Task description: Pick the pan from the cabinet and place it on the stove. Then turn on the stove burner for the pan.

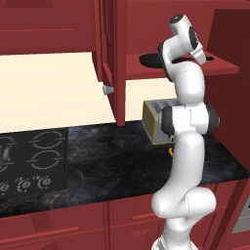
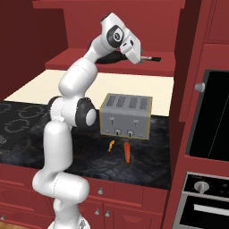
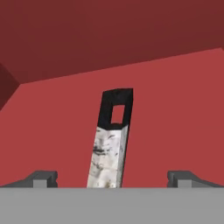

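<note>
While its jaws stood wide apart and held nothing, the gripper straddled the pan's handle tip. Beyond, the pan lay on the open cabinet's shelf, above the toaster; the stove sat well left.

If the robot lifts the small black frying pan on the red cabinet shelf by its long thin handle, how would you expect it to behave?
The small black frying pan looks rigid, so it should not flex. Held near the silver-and-black handle tip, its round body sits far from the grip, so it would probably droop or twist. The open pincer straddles a narrow, smooth-looking handle, which may slip.
</note>
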